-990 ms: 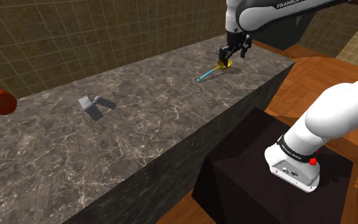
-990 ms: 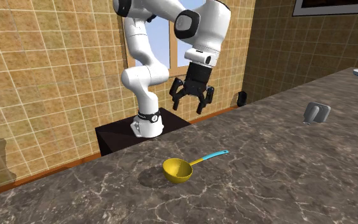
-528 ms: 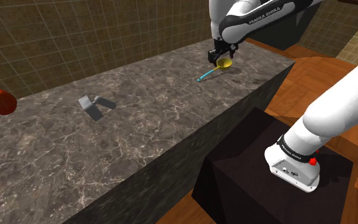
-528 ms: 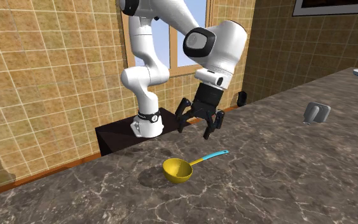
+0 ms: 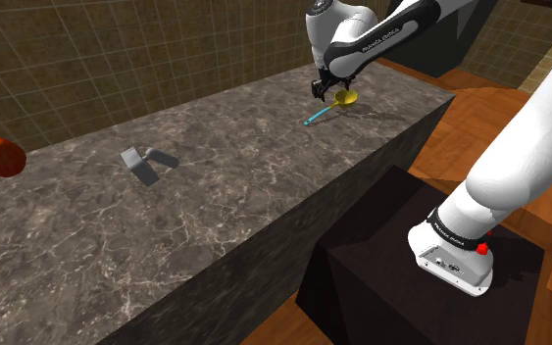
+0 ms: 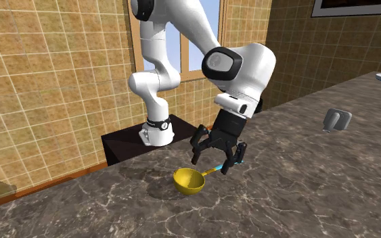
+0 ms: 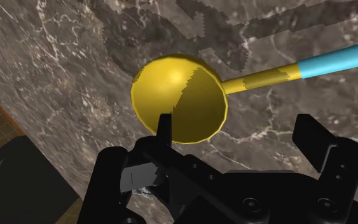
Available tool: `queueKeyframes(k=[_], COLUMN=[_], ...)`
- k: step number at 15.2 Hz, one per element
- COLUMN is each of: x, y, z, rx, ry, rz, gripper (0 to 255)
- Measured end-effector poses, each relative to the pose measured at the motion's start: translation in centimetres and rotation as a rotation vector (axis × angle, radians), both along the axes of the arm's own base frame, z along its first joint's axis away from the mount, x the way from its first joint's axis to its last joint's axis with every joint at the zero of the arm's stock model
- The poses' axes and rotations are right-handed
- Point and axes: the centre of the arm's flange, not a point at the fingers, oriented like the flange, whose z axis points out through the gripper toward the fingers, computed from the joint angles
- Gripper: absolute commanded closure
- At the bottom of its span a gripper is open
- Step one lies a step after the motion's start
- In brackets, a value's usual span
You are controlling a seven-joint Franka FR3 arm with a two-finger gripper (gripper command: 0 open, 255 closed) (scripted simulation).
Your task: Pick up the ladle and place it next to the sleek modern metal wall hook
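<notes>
ladle: yellow bowl, blue handle, flat on counter. gripper: fingers spread wide above it (seemingly not touching). hook: well apart.

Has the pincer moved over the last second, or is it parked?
Yes. In the second exterior view the pincer has dropped toward the counter and now hangs open just over the ladle, which lies where it was.

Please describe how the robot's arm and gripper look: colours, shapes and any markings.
The arm has rounded white shells with dark joints; pale lettering on a black band runs along one link, and a small red button sits near its base. The gripper is all black, with two blocky fingers.
</notes>
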Motion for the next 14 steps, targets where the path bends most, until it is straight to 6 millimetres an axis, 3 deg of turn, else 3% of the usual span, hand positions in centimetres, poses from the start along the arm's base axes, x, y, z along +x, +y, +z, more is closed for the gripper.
queueKeyframes(k=[5,11,12,14], x=[0.2,0.1,0.1,0.1], y=[-1.5,-1.7,-1.7,-1.7], z=[-2.3,-2.7,-2.7,-2.7], rx=[-0.002,-0.002,-0.002,-0.002], ry=[-0.001,-0.001,-0.001,-0.001], rz=[-0.001,-0.001,-0.001,-0.001], gripper=[0,0,255,255])
